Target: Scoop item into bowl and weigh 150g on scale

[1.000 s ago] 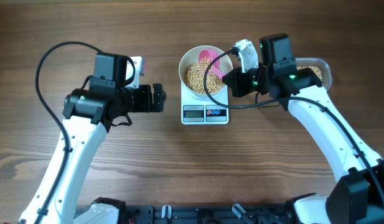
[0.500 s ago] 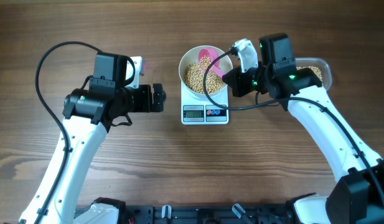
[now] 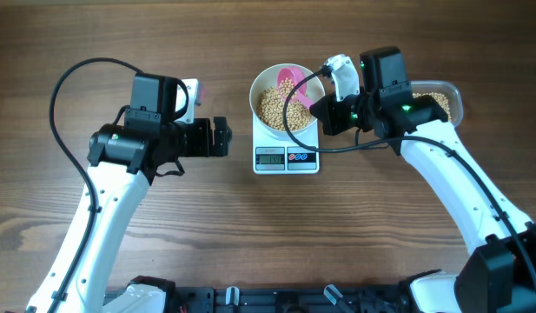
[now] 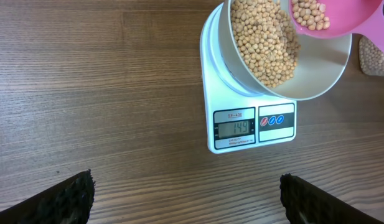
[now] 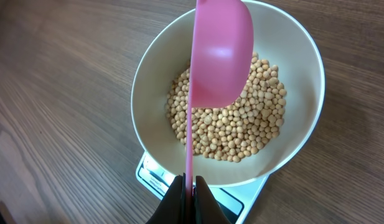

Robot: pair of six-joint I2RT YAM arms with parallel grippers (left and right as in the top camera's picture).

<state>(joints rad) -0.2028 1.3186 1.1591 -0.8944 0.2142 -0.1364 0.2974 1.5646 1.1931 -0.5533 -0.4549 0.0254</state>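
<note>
A white bowl [image 3: 266, 88] [image 4: 328, 78] [image 5: 148, 93] stands on the white scale [image 3: 287, 158] [image 4: 210, 93] [image 5: 147, 174], part full of pale-tan beans [image 3: 274, 108] [image 4: 263, 43] [image 5: 241, 134]. My right gripper [image 3: 318, 106] [image 5: 189, 186] is shut on the handle of a pink scoop [image 3: 291, 81] [image 5: 220, 53] [image 4: 322, 18], which is tilted on its side over the bowl and still carries beans in the left wrist view. My left gripper [image 3: 221, 136] [image 4: 185, 196] hangs open to the left of the scale, above bare wood. The scale's display [image 4: 234, 128] shows digits.
A clear tub with more beans [image 3: 441, 102] [image 4: 372, 56] sits behind my right arm at the far right. Dark cables loop from both arms, one across the bowl's right rim [image 3: 294, 100]. Wooden tabletop [image 3: 250, 226] lies all around.
</note>
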